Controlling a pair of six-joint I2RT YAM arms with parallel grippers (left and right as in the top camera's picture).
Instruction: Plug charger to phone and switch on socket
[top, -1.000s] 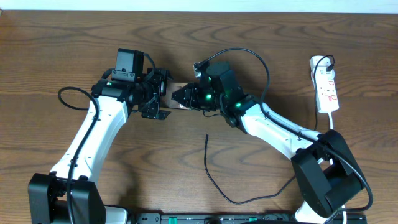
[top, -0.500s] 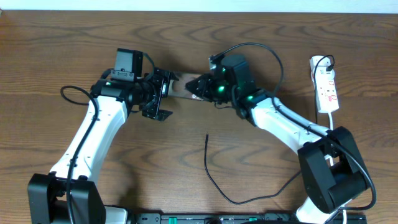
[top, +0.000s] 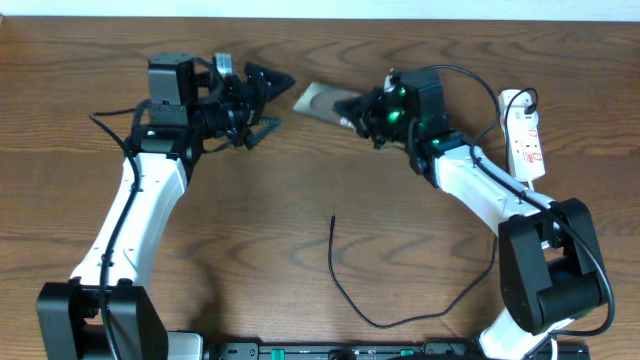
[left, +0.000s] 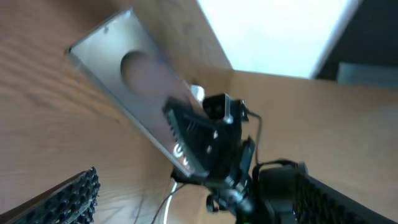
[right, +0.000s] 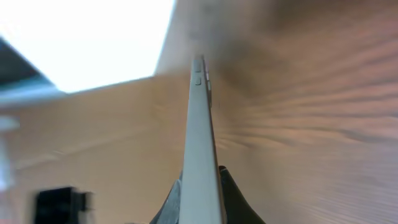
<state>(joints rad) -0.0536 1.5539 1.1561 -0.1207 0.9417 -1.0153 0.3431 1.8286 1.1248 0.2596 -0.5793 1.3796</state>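
At the left of the overhead view, the left gripper (top: 278, 100) points toward the middle of the table (top: 250, 230) with its jaws spread wide and nothing between them. In its own wrist view the ribbed fingers (left: 69, 200) sit far apart at the bottom corners of the picture. Just to its right, apart from it, is the phone (top: 318, 99). It is a flat slab pinched at one end, and its free end points toward the left gripper. From the left wrist view it stands tilted, with its glossy face catching the light. From the right wrist view it shows edge-on, with its small side buttons visible near the far end. The right gripper (top: 350, 106) is pressed onto the phone's near end, one finger on each broad face. Below, on the bare wood well apart from both grippers, the charger (top: 340, 285) lies loose. Its plug tip is near the centre of the table, and the thin cable curves down and off to the right. At the far right edge lies the socket (top: 526, 140), lengthwise along the table and well away from the phone.
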